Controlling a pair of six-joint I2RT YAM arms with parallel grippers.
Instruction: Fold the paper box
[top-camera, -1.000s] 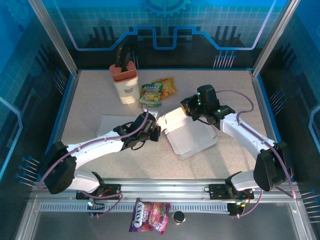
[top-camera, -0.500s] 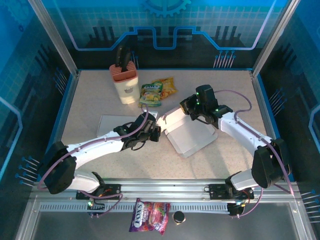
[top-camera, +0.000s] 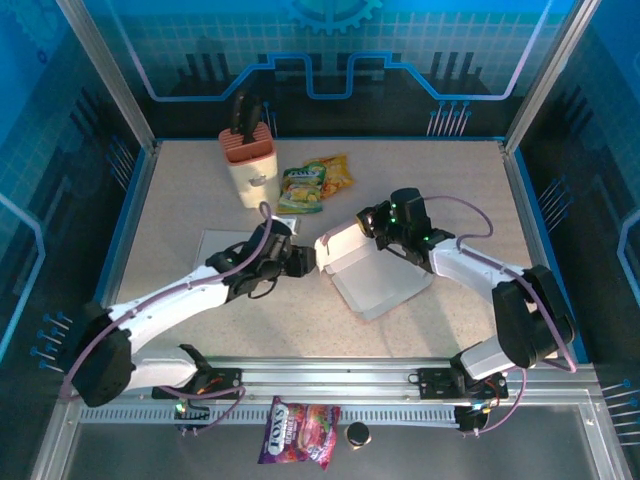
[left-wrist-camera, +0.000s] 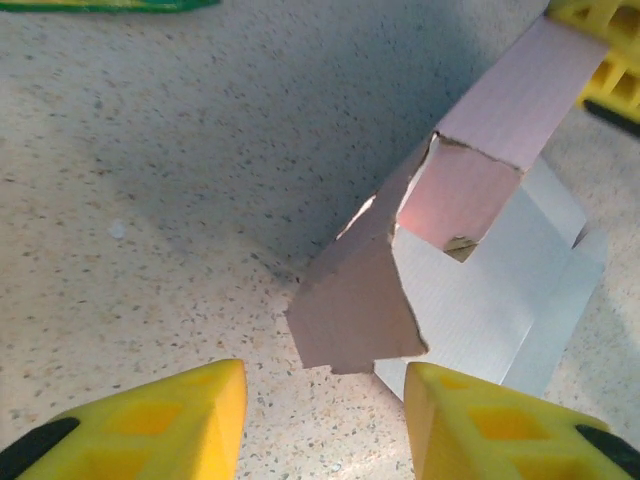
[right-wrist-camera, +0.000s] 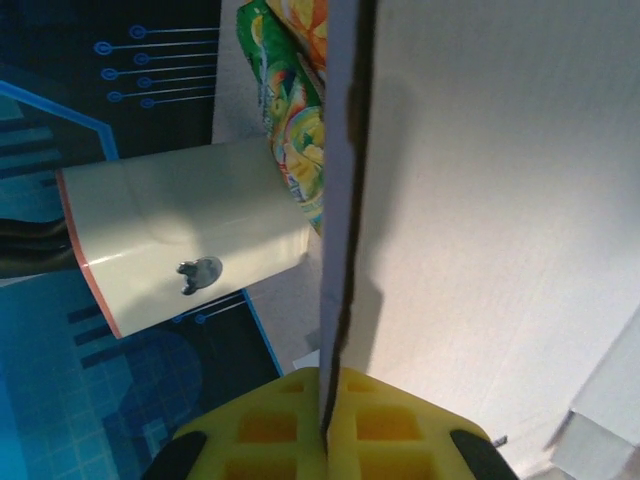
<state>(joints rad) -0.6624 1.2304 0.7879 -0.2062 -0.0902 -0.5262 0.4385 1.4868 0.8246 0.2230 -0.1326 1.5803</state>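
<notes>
The white paper box lies half folded at the table's middle, its back wall and left corner flap raised. My right gripper is shut on the top edge of that back wall, with the wall's edge pinched between the yellow fingers. My left gripper stands open just left of the box. Its yellow fingertips are on either side of the raised corner flap and a little short of it, not touching.
A cream canister with a black handle and snack bags stand at the back. A flat white sheet lies under the left arm. A candy bag and a small black cap lie in front of the rail.
My right gripper has moved down and closed on the box wall. The left arm has drawn back a little to the left, its fingers now clear of the corner flap.
</notes>
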